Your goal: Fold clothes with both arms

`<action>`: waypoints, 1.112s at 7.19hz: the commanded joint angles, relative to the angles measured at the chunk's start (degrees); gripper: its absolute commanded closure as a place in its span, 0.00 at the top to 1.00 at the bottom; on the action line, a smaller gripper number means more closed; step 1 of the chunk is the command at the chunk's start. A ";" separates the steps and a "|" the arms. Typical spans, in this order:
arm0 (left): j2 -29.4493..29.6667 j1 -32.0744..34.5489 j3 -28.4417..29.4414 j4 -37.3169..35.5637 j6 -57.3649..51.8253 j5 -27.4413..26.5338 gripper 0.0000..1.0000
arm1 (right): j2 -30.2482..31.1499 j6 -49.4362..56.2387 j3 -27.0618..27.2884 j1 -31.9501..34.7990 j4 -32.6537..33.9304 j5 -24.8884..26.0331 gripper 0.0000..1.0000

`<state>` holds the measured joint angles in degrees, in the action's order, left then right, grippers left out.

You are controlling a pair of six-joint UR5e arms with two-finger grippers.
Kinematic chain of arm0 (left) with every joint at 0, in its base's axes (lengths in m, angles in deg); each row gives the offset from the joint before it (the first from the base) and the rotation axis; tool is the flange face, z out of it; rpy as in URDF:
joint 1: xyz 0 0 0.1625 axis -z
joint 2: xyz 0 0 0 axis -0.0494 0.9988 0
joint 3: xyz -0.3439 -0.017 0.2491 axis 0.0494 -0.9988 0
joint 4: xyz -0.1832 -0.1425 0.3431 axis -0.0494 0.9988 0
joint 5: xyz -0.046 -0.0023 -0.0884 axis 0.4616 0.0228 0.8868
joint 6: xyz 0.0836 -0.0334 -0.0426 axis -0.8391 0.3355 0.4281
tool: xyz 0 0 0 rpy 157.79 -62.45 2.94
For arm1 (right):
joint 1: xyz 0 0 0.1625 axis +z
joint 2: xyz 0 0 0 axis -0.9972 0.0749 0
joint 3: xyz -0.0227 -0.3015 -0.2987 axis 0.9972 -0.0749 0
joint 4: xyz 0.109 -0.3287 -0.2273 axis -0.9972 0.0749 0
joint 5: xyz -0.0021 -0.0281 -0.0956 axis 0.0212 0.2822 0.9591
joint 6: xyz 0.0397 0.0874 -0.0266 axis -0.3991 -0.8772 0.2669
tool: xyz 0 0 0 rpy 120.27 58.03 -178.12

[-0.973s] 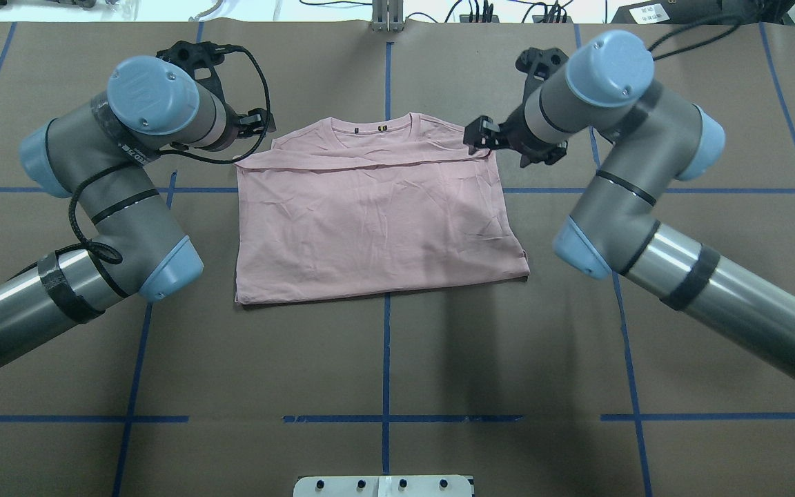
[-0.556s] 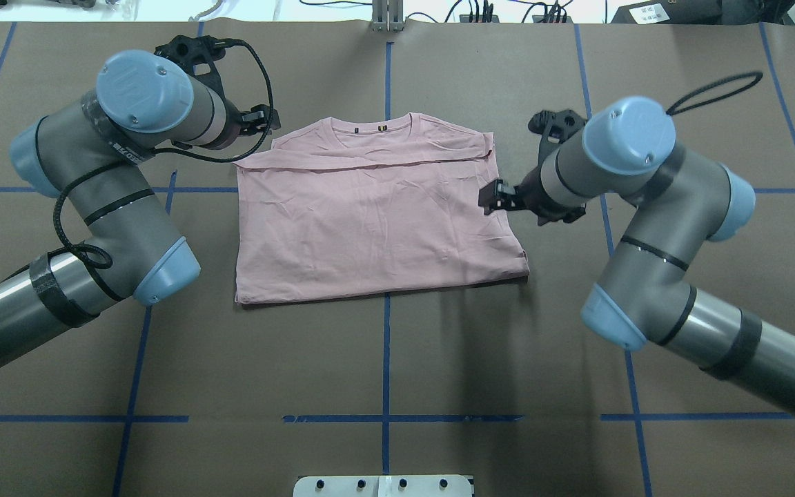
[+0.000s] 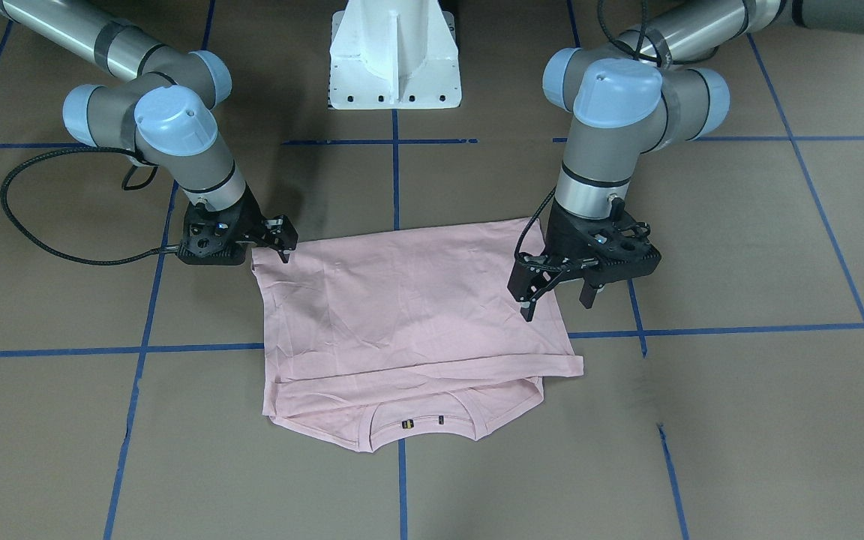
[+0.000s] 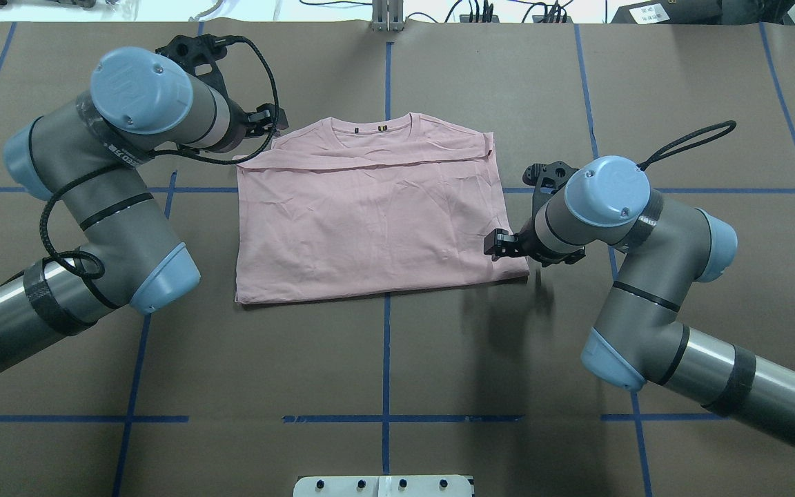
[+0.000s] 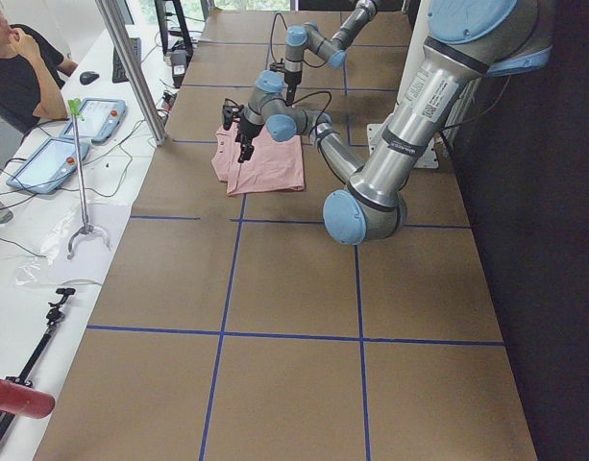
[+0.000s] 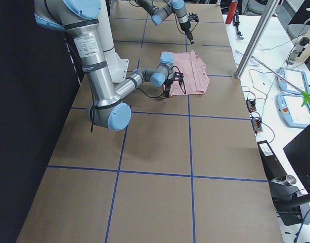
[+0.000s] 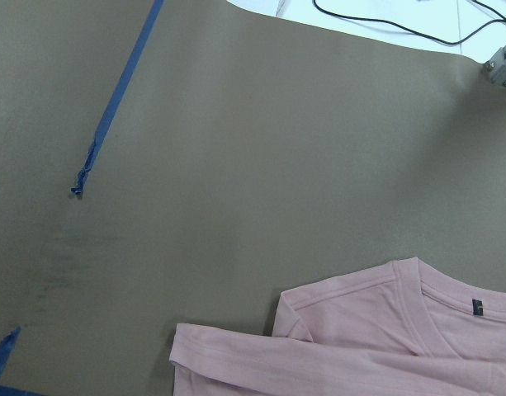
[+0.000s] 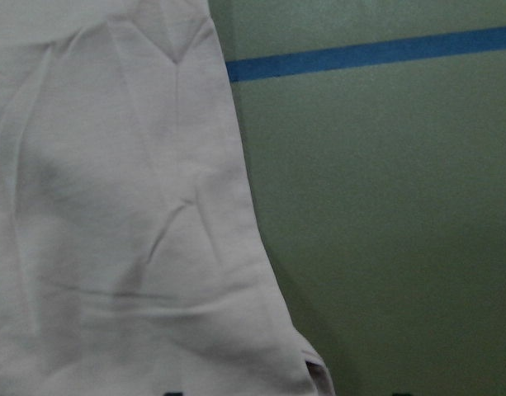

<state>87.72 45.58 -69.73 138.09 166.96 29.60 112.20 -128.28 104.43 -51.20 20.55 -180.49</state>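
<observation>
Overhead exterior: right gripper, jaws apart, has dropped from the T-shirt's upper-right corner to lower right; left gripper likewise spread; neck label illegible.

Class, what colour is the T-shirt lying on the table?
The T-shirt is plain pale pink; clearest in the overhead exterior view.

4 fixed views around table, 2 close wrist views

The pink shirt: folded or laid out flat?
Folded: a doubled layer of the T-shirt ends in a straight edge just short of its collar.
</observation>
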 commanded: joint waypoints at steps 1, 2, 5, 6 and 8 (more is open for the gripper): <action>-0.04 -0.04 -0.32 -0.27 0.07 0.07 1.00 | -0.31 0.31 -0.55 -0.05 0.01 -0.05 0.45; -0.04 -0.04 -0.32 -0.27 0.07 0.07 1.00 | -0.31 0.39 -0.63 -0.05 0.09 -0.23 0.19; -0.04 -0.21 0.12 -0.27 -0.02 -0.02 1.00 | -0.40 0.48 -0.46 -0.05 0.18 -0.75 0.00; -0.04 -0.21 0.12 -0.27 -0.02 -0.02 1.00 | -0.40 0.48 0.15 0.21 0.18 -0.93 0.00; 0.23 -0.30 -0.23 -0.27 -0.02 -0.01 1.00 | 1.61 0.40 3.21 0.65 0.36 -1.02 0.00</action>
<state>87.79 45.35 -69.77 137.82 166.94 29.62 112.54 -127.82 105.84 -50.76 20.81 -181.45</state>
